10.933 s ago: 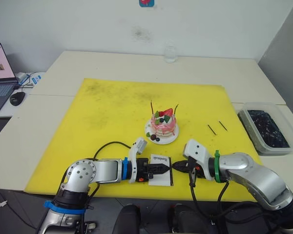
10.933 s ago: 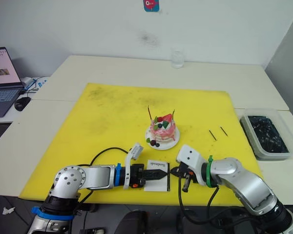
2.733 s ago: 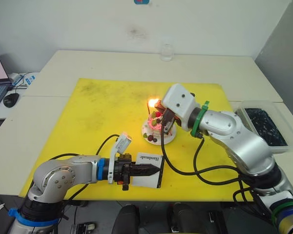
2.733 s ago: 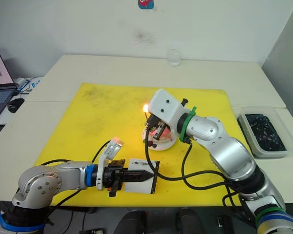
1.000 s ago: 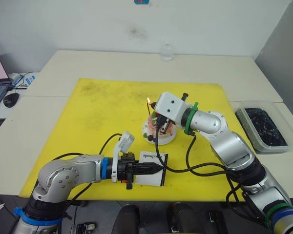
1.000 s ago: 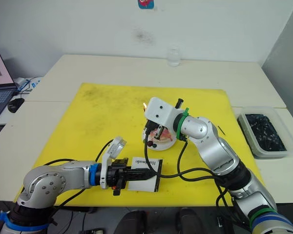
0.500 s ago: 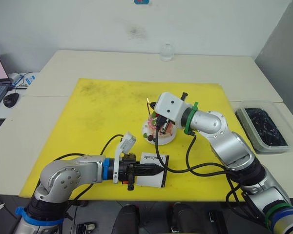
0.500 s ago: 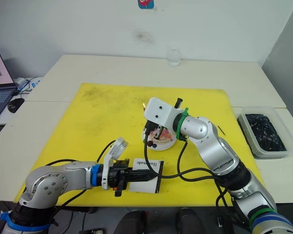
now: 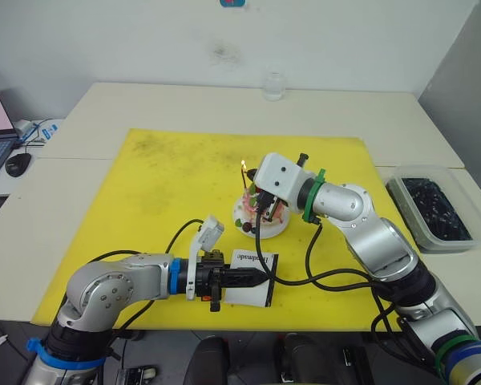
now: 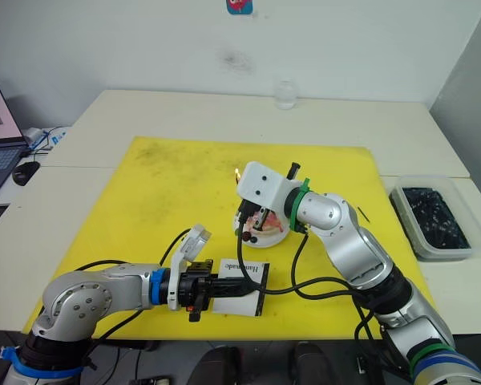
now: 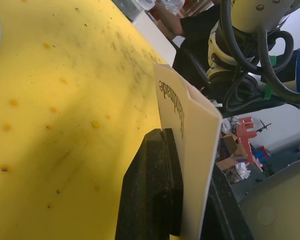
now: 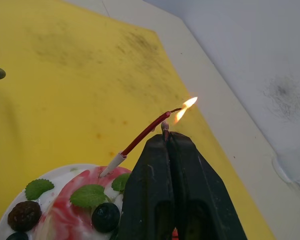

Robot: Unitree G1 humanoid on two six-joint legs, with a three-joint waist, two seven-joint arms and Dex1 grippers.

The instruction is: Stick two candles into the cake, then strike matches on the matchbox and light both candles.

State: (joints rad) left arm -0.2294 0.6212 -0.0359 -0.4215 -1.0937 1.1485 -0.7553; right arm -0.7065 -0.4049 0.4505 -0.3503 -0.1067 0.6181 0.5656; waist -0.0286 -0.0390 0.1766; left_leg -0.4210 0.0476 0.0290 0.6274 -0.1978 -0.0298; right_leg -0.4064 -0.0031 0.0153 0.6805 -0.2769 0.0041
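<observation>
While bent over the cake (image 9: 259, 215), right gripper (image 12: 166, 131) beside burning red candle (image 12: 143, 134).

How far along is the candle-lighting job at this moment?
Done: the red candle stands in the cake, a flame at its tip. In hand: the right claw pinches a match beside that flame; the left claw grips the matchbox. Left: the second candle, whose state I cannot tell.

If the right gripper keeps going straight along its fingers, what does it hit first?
Likely the burning tip of the red candle, just past the right gripper, which is shut on a match. Depth is unclear.
</observation>
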